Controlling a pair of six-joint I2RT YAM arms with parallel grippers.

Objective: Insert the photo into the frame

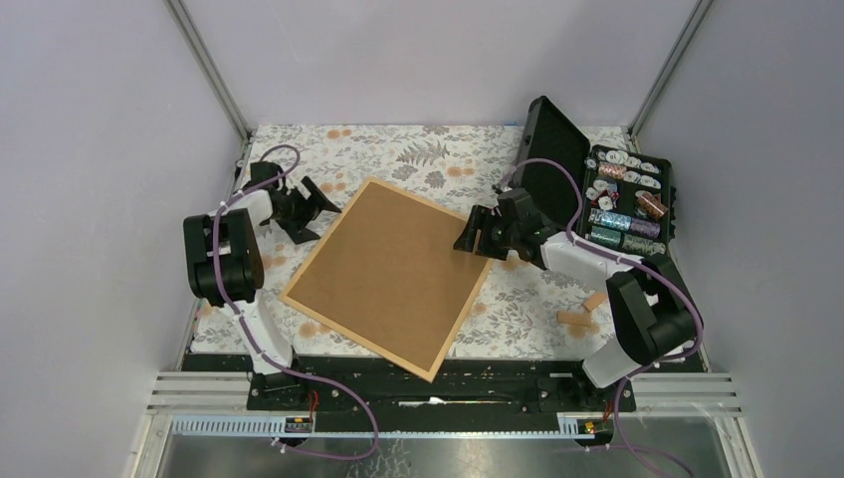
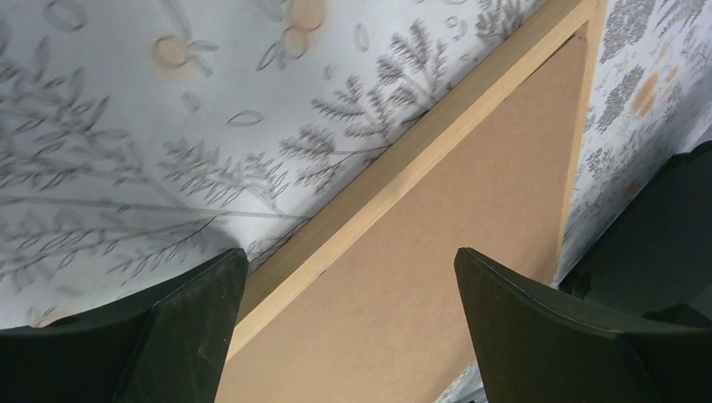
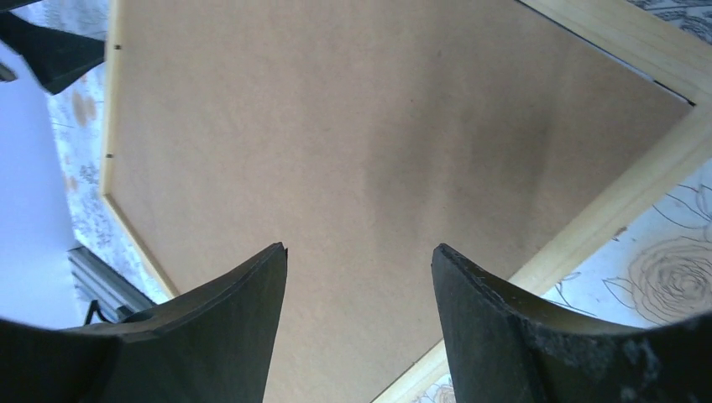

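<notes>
**Face-down frame, much of it out of sight**

The frame (image 3: 621,195) lies with its board (image 1: 388,269) upward, so its front and anything beneath are hidden; whether the photo is under it cannot be told. Both wrist views cut the frame off at their edges, and each bottom edge crops the left gripper (image 2: 348,252) or the right gripper (image 3: 359,248). From above, the right gripper covers the frame's right edge; contact cannot be told. The bits (image 1: 622,199) in the case (image 1: 557,149) at far right and the wooden pieces (image 1: 579,317) at near right are too small to name.

Robot lab booth, plain grey walls (image 1: 100,110), aluminium corner posts (image 1: 208,68)
</notes>
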